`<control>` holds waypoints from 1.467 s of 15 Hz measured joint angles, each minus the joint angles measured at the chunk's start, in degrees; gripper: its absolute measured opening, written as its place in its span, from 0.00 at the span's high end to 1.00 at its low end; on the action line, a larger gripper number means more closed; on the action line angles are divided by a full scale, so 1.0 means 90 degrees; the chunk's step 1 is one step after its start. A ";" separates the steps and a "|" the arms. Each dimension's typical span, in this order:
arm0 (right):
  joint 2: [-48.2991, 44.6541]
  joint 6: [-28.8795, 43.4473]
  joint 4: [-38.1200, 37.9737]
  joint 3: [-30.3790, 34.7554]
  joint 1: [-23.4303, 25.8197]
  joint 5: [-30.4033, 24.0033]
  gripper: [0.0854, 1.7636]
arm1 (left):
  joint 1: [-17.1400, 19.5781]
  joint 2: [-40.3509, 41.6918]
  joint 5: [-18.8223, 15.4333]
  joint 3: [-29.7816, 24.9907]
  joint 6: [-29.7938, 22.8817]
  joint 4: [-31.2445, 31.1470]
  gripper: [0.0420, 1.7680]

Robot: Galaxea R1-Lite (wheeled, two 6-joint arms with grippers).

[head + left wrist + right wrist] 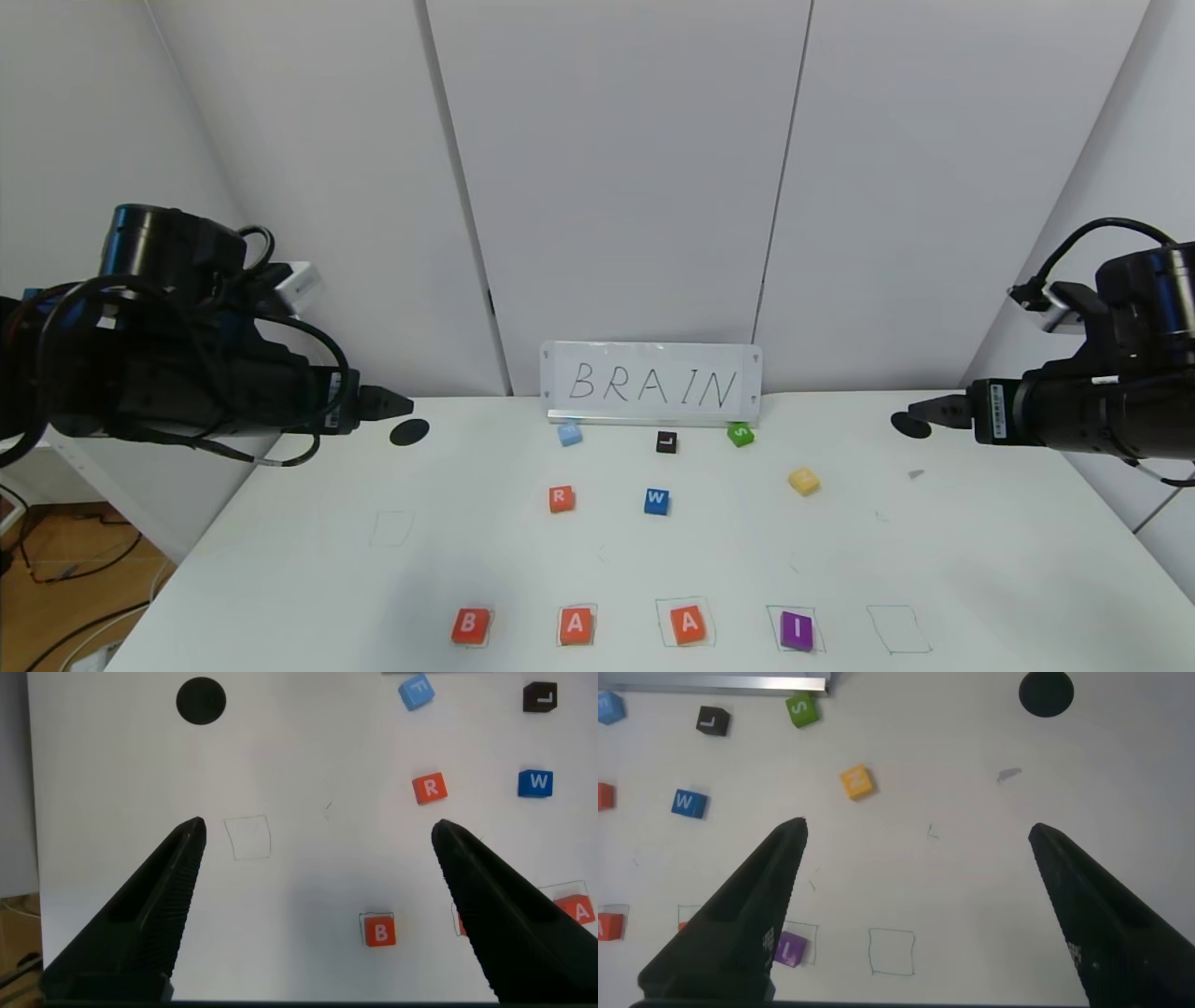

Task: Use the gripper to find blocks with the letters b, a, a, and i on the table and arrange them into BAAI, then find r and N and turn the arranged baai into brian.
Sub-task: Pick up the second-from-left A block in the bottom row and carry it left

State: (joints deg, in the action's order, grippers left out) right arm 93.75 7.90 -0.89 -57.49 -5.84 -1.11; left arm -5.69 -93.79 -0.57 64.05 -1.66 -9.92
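On the white counter [280,560], four blocks line the near edge in a row: orange B [470,625], orange A [576,625], a second orange A [689,623] and purple I [796,630], with an empty pen-drawn square [898,628] just beyond the I. Farther back lie the orange R block [561,498] and the yellow N block [804,481], well apart. The left gripper [313,840] and right gripper [915,840] hang above opposite sides, jaws spread wide, holding nothing.
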 joint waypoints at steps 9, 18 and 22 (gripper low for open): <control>-0.0080 0.0012 -0.0016 0.0005 -0.0003 -0.0009 0.03 | -0.1315 0.0242 0.0148 -0.0513 -0.0605 -0.0083 0.03; -0.0215 0.0012 -0.0019 0.0056 -0.0018 -0.0012 0.03 | -0.3409 -0.0182 0.0880 -0.1001 -0.2148 -0.0004 0.03; -0.0242 0.0009 -0.0009 0.0061 -0.0015 -0.0009 0.03 | -0.3927 -0.0959 0.1502 -0.0955 -0.2483 0.0154 0.03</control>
State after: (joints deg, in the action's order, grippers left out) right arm 91.56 7.98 -0.98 -56.94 -5.97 -1.19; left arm -41.03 -102.43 12.95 55.45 -24.00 -8.53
